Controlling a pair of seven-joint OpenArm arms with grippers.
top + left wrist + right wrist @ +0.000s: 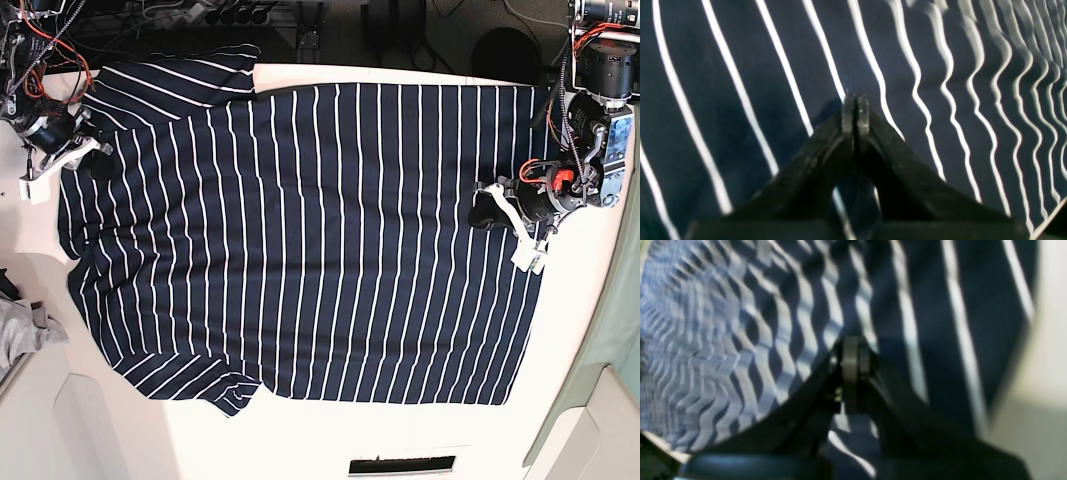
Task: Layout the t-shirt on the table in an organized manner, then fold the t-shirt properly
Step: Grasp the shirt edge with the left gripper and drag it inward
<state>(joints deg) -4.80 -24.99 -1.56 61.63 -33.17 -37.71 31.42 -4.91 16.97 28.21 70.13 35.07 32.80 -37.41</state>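
Closest to you, the left gripper [855,101] has its jaws pressed together with the t-shirt's cloth between them near its hem. The right gripper [850,350] is likewise closed on the cloth, at the collar end. Beyond them the t-shirt lies spread across the table [300,440], one sleeve tucked under at the near edge. If you drag the held cloth along the table, you'll likely rumple the flattened body.

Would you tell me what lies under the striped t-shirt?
The white table shows around the spread t-shirt, so the shirt rests on it. Whatever else might lie beneath is covered by the cloth.
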